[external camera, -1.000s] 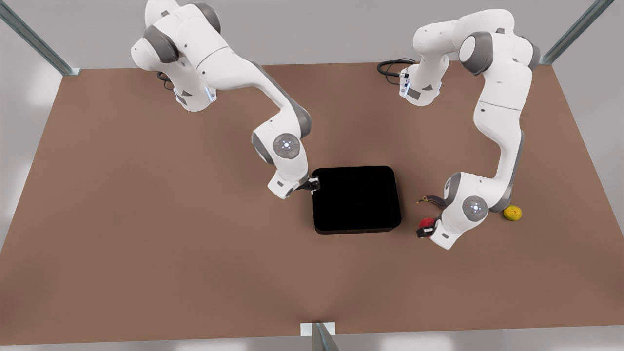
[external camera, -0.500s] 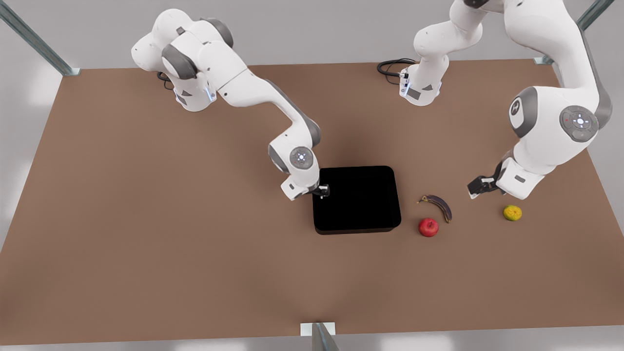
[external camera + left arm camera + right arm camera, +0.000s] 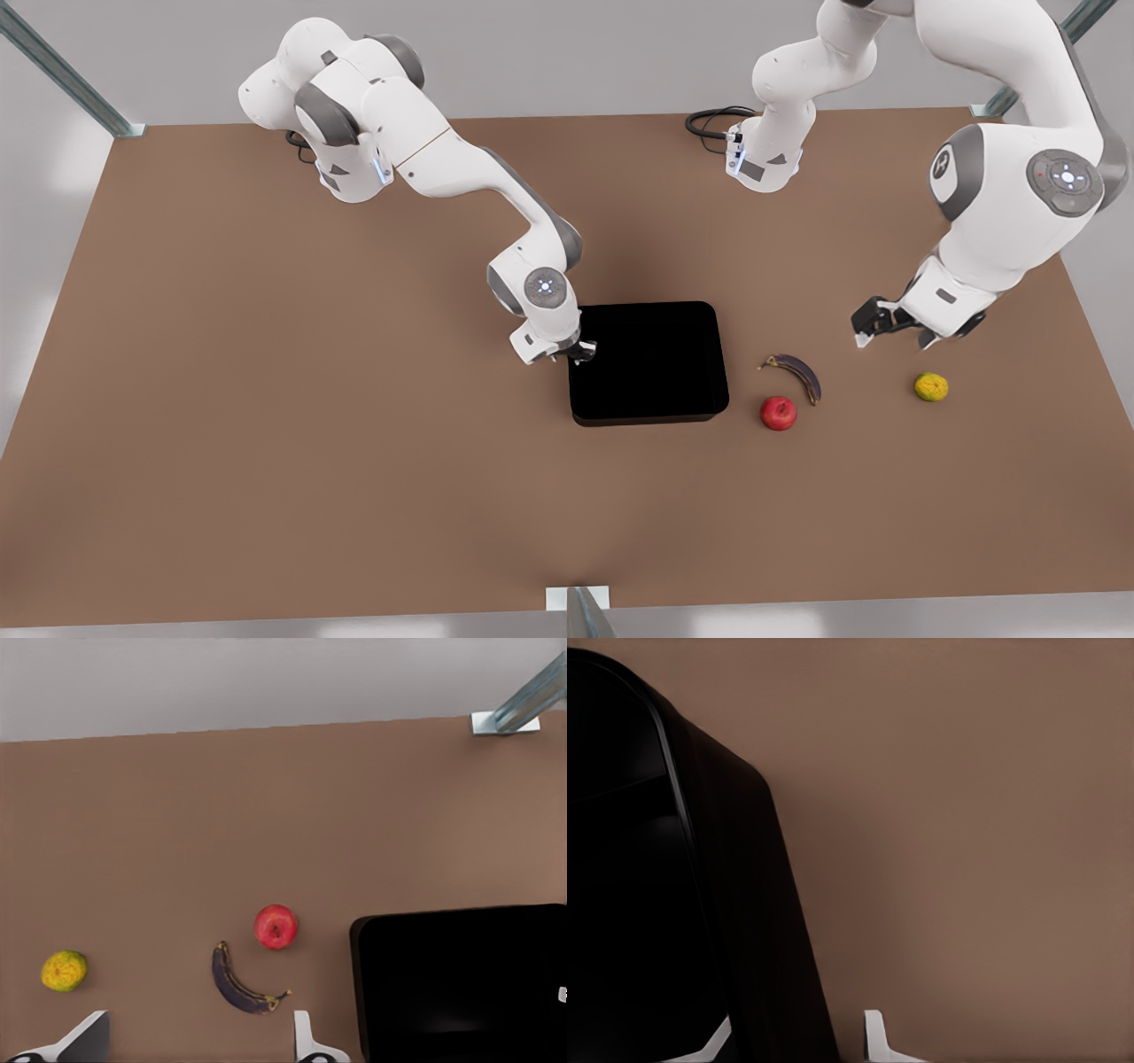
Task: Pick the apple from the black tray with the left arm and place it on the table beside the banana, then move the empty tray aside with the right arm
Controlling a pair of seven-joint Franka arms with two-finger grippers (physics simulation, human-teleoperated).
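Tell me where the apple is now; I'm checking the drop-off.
In the front view the apple rests on the table, just in front of the banana, near the tray's right edge.

The wide, flat, matte brown desk (image 3: 266, 425) carries four loose things. A large matte-black rectangular tray with rounded corners (image 3: 651, 363) lies near its middle. At the tray's 4 o'clock, just beside it, sits a small glossy red apple (image 3: 778, 413). A curved, dark purple-brown banana (image 3: 800, 375) lies at the apple's 1 o'clock, close by. A small bumpy yellow-orange fruit (image 3: 931, 387) rests well apart at the banana's 3 o'clock.
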